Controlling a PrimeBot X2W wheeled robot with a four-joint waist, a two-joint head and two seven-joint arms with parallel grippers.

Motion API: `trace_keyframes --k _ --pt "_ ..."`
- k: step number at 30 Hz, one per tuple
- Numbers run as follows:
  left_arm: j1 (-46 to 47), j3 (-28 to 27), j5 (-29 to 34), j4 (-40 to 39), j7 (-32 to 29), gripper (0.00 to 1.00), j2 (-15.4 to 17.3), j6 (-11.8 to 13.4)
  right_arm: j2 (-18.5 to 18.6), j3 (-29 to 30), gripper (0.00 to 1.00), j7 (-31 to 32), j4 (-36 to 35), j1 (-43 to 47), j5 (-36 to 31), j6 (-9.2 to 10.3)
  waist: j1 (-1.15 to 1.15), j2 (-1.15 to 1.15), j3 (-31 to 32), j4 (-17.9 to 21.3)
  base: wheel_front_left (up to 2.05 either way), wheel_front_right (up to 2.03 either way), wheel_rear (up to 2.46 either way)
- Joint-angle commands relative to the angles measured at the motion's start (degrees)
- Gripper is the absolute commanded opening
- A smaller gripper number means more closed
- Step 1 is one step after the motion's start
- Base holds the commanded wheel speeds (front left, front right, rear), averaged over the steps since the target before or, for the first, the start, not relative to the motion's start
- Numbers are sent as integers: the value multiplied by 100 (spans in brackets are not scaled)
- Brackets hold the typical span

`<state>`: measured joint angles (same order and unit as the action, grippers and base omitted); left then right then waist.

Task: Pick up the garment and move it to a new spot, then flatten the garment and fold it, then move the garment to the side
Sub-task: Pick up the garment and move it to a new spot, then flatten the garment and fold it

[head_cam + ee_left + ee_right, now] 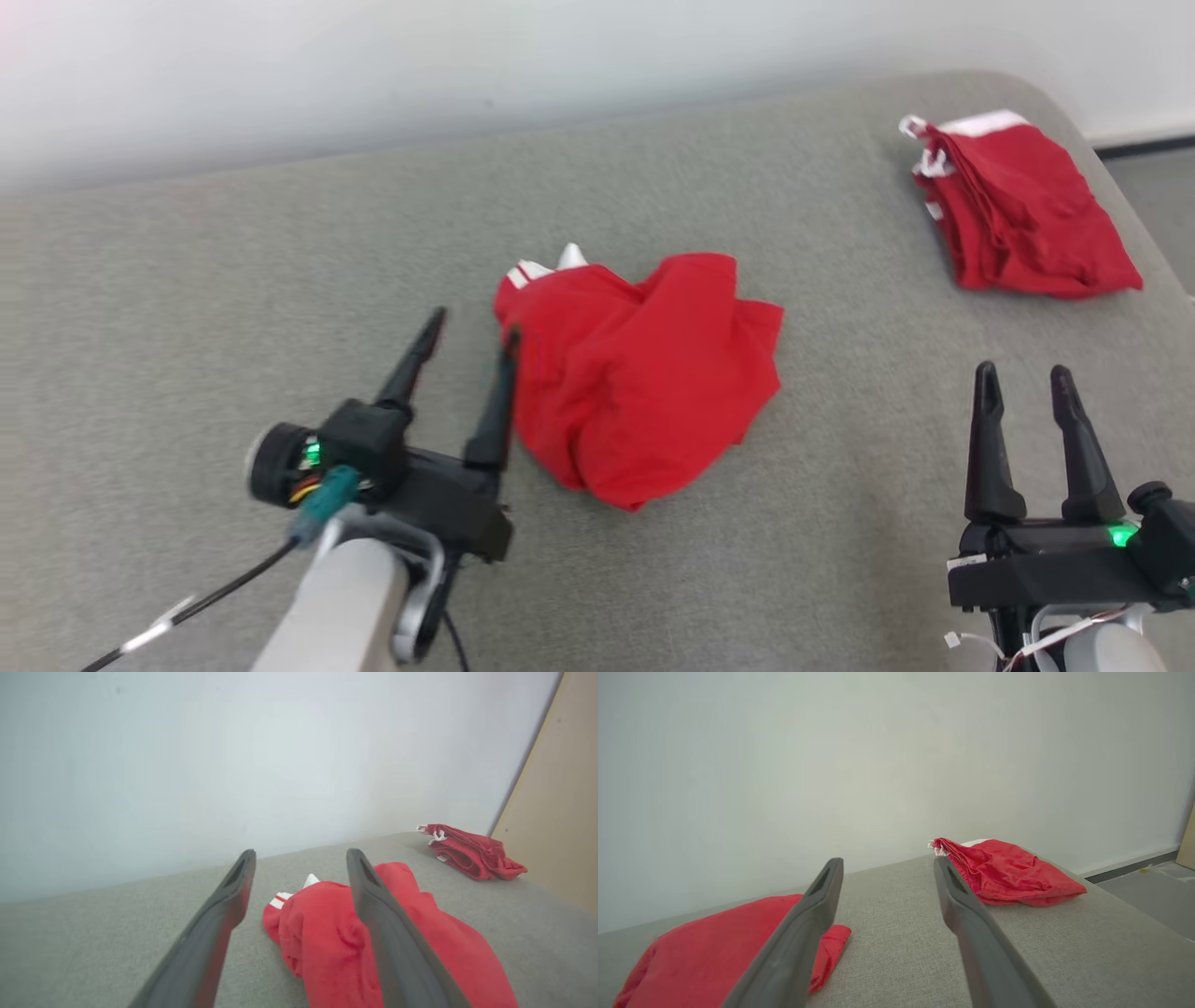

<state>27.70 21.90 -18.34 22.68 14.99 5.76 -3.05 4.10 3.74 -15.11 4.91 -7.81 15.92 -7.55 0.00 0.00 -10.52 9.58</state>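
Left gripper (pixel 474 327) left of centre, fingers spread wide, nothing pinched; inner finger just beside edge of crumpled bright-red cloth garment with white trim (pixel 644 373). Garment bunched in heap midway across grey woven fabric surface (pixel 187 327). Right gripper (pixel 1024 373) low right, fingers parted, empty, well apart from heap. Second red garment (pixel 1022 210), folded, white waistband, at far right corner.

On the left gripper (pixel 301 855) 1 finger (pixel 402 952) covers the crumpled garment (pixel 322 938) mid-heap; the cloth runs off the edge at 5 o'clock, seams too blurred to read.
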Motion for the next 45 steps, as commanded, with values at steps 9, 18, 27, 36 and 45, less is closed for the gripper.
trace_keyframes --k 9,18,27,36,45 --pt "-1070 -918 93 -808 21 100 445 167 105 -186 100 -3 47 285 -79 12 0 0 715 -720 0 0 0" --pt "-2162 -1535 288 -1384 23 100 488 264 136 -333 100 -2 148 528 -71 12 0 0 962 -1029 0 0 0" --pt "-2837 -1757 513 -1750 23 100 253 67 166 -362 100 -3 197 890 -84 12 0 0 1095 -1161 0 0 0" --pt "-3061 -1942 700 -1795 23 100 49 -44 99 -308 100 1 226 1142 -77 12 0 0 1066 -1193 0 0 0" --pt "-3053 -2065 790 -1725 23 100 -69 -143 69 -285 100 -1 292 1114 -68 12 0 0 1036 -1195 0 0 0"
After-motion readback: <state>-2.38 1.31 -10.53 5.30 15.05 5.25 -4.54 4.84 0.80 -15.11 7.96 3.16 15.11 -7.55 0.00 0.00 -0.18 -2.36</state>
